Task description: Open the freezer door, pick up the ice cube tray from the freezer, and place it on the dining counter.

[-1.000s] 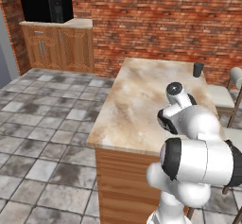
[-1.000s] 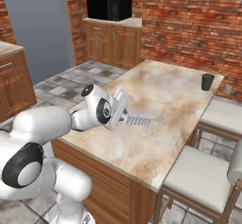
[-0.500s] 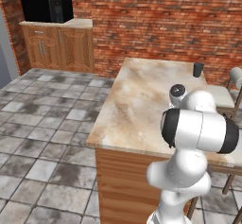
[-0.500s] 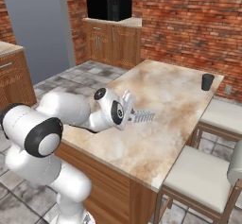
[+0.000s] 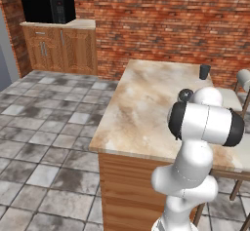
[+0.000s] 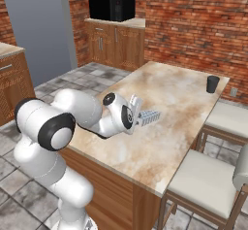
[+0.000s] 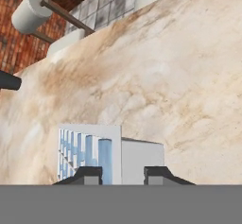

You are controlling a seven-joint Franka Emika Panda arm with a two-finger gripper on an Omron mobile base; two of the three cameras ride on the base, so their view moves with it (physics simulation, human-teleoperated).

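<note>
1. Gripper jaws stand narrow, clamped on the ice cube tray; the hand view shows the two dark fingertips pinching one end of the tray, with its pale-blue compartments running out ahead of them.
2. The tray sticks out from the gripper like a short plank, its long axis in line with the fingers and pointing across the dining counter toward the stool side.
3. In the right base view the tray hangs above the beige marbled top, roughly over the middle of the counter's width and nearer the end closest to the robot. Whether its underside touches the stone cannot be told; it looks slightly raised.
4. The relation that matters: the counter lies directly beneath the tray, so the coming move is judged to be a short descent, not a reach sideways.
5. The tray appears close to level, tipped a little at its free end, so that end would likely land first.
6. A dark cup stands far off near the counter's far corner, well apart from the landing spot.
7. The task looks nearly finished: only setting down and letting go remain.
</note>
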